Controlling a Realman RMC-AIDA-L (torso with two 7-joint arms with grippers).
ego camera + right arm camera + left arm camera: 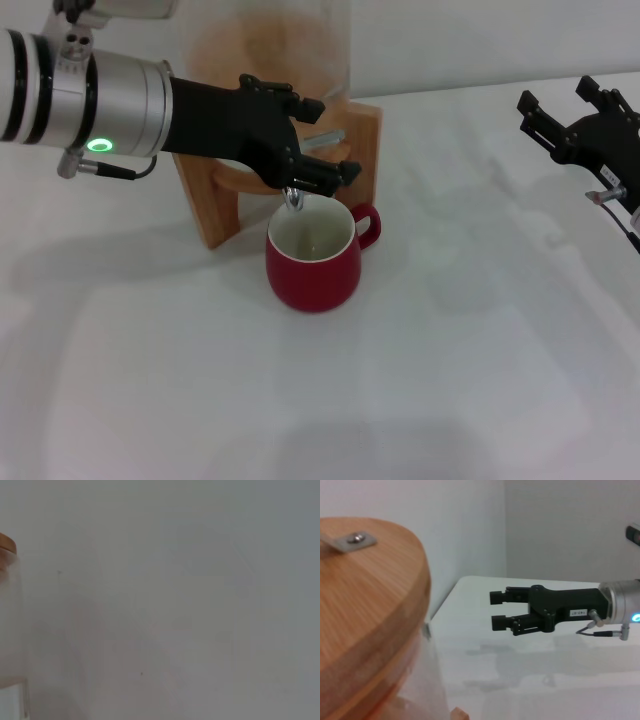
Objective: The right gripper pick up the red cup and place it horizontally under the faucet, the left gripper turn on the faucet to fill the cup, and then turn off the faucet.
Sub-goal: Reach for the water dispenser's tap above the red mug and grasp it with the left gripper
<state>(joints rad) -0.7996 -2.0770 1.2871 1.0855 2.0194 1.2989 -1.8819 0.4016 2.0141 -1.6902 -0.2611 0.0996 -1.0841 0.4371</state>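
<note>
The red cup (313,265) stands upright on the white table, its handle pointing right and its white inside showing. Just above its rim hangs the chrome spout of the faucet (292,198). My left gripper (332,140), on the arm with the green light, reaches in from the left. It is open, and the thin faucet lever lies between its fingers. My right gripper (560,112) hovers at the far right, away from the cup, open and empty. The left wrist view also shows the right gripper (500,610) from the side, with its fingers apart.
The glass dispenser (270,45) sits in a wooden stand (215,205) behind the cup. Its wooden lid (365,610) fills the left side of the left wrist view. The right wrist view shows a white wall and the dispenser's edge (10,630). White tabletop (400,400) spreads in front.
</note>
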